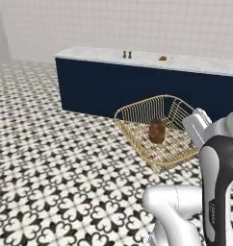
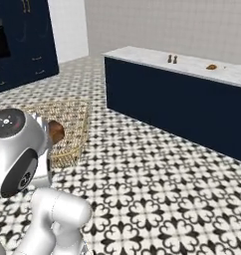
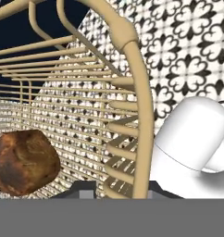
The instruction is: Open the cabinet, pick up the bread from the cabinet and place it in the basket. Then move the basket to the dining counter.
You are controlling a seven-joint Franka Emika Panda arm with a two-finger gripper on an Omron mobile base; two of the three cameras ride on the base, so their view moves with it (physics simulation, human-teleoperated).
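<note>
Patterned floor (image 1: 65, 182), bread (image 1: 157, 131) upright in basket (image 1: 137, 108)

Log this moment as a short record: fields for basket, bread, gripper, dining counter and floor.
basket: gold wire basket, carried above the floor, its side wall in the gripper
bread: dark brown bread lying inside the basket
gripper: gripper shut on the basket's wall
dining counter: white marble dining counter over a navy front, ahead of the basket; small items on top, too small to tell
floor: black and white patterned tile floor
</note>
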